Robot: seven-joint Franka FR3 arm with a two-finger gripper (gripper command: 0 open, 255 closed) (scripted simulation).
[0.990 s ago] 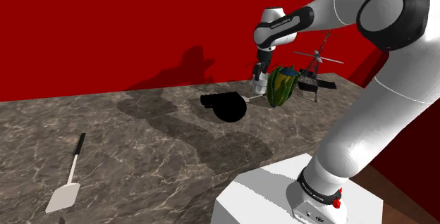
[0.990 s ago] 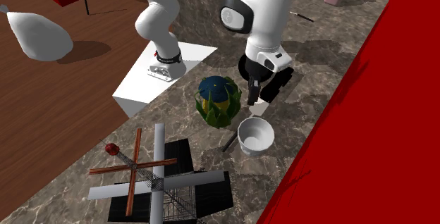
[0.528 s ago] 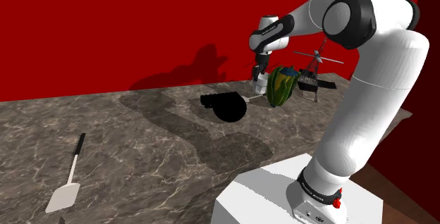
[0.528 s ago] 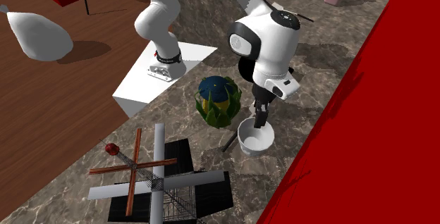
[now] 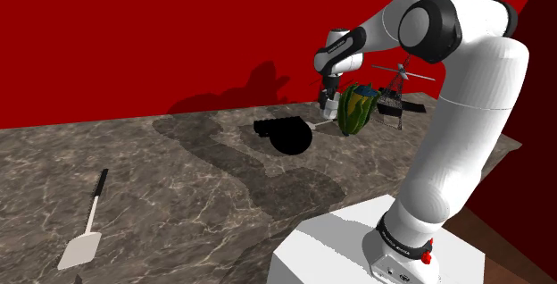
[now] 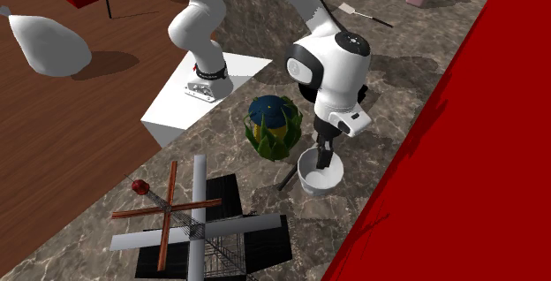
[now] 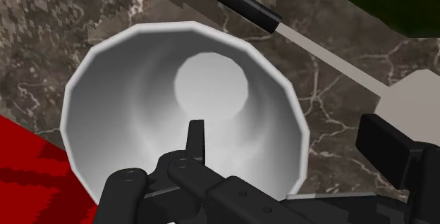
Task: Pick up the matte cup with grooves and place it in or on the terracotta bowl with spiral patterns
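A plain white cup stands upright on the marble counter near the red wall. From the hand's camera I look straight down into the cup. My open gripper straddles its rim: one black finger hangs inside the cup, the other outside its wall, neither pressing it. In the shoulder view my gripper is low at the counter's far side. A round black bowl-like thing sits on the counter to the shoulder view's left of the gripper.
A green, blue and yellow leafy object stands close beside the cup. A black-handled spatula lies next to the cup. A wire windmill model stands further along. Another spatula lies near the counter's front.
The arm swung over and lowered: the gripper moved from beside the leafy object onto the cup, one finger now inside its rim. The fingers stayed open and the cup has not moved.
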